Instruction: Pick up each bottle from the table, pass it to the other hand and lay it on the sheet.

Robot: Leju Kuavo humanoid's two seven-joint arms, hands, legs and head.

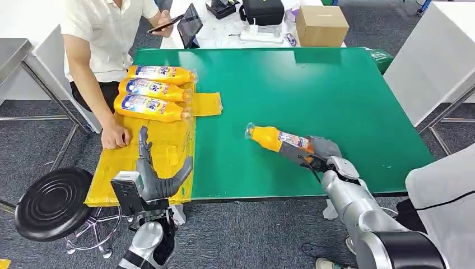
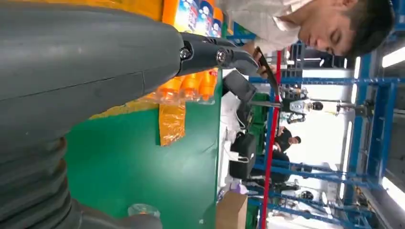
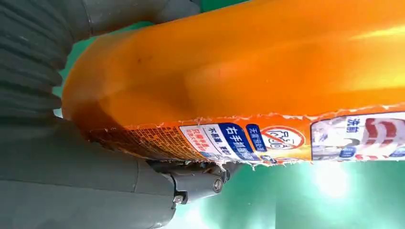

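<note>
Orange plastic bottle (image 1: pixel 274 138) with a blue-and-white label and clear cap is held above the green bench (image 1: pixel 336 89), gripped at its base by the right hand (image 1: pixel 313 150); the left hand (image 1: pixel 154 168) hovers with fingers spread over the yellow sheet (image 1: pixel 162 148).

Grey ribbed left hand (image 2: pixel 95 81), fingers spread over yellow sheet. Orange plastic bottles (image 2: pixel 191 86) lie on crinkly yellow sheet (image 2: pixel 172 121). Brown cardboard box (image 2: pixel 231 210) beyond table.

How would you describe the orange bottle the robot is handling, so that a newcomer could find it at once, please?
Above the green table, look right of the yellow sheet to the robot's right hand. It grips an orange plastic bottle, alone above bare green, while the three matching bottles lie side by side on the sheet.
</note>
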